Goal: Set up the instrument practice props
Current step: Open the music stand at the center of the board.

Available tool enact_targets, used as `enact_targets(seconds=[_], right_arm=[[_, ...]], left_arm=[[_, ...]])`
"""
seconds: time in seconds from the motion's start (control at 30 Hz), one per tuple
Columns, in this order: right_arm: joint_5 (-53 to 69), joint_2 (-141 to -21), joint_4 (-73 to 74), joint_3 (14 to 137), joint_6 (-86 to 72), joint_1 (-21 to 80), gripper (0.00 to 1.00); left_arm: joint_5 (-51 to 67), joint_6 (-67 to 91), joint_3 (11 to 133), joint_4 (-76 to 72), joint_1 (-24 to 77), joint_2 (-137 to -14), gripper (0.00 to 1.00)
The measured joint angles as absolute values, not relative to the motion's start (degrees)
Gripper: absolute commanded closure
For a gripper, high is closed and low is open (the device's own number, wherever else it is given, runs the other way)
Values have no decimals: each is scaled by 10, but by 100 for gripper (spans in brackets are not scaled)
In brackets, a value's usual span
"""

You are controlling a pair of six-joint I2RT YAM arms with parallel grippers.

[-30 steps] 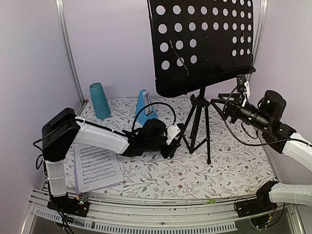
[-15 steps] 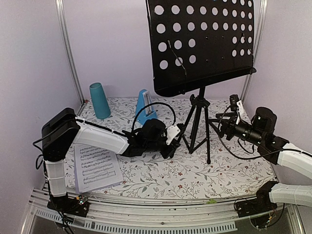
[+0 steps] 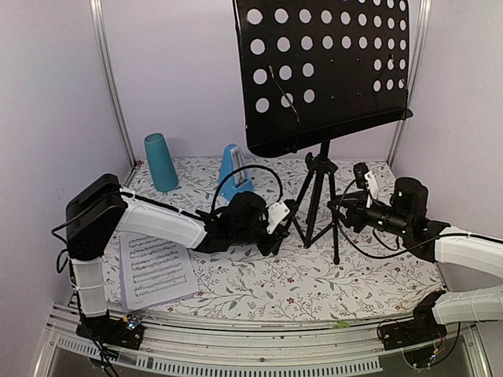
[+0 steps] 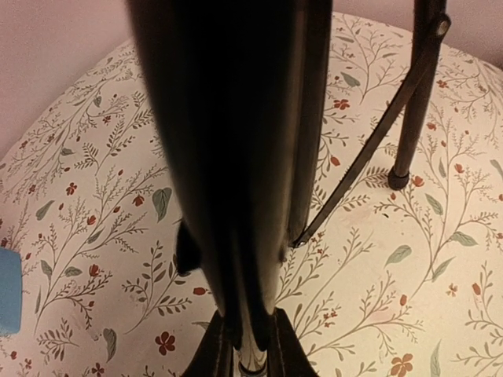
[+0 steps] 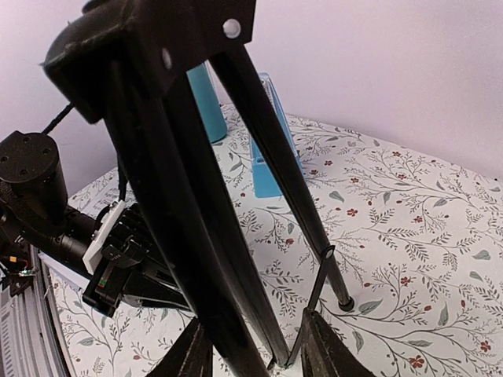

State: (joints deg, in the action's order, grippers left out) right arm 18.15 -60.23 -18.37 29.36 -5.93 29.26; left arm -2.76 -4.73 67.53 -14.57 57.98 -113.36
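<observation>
Wrist views: left gripper (image 4: 245,353) clamped on music stand (image 3: 346,118) leg; right gripper (image 5: 259,349) straddled another leg, jaws part-open. Uneven pull could topple top-heavy stand.

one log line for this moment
left jaws: shut on leg of black tripod music stand | right jaws: open, straddling another leg

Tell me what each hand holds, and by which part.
Left hand grips the stand low on one leg; right hand straddles another leg, jaws not yet closed on it.
</observation>
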Motion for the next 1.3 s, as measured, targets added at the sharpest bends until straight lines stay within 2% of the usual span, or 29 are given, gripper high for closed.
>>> enact_targets(seconds=[0.23,0.3,1.3], right_arm=[[188,-616,-185,294,-43,296,88],[188,-616,-184,295,-29,296,92],[138,-614,-76,345,34,342,93]], left_arm=[[-32,-47,673,-142,580,-1131,100],[-33,-47,670,-142,580,-1129,100],[-34,-13,572,-149,578,-1048,100]])
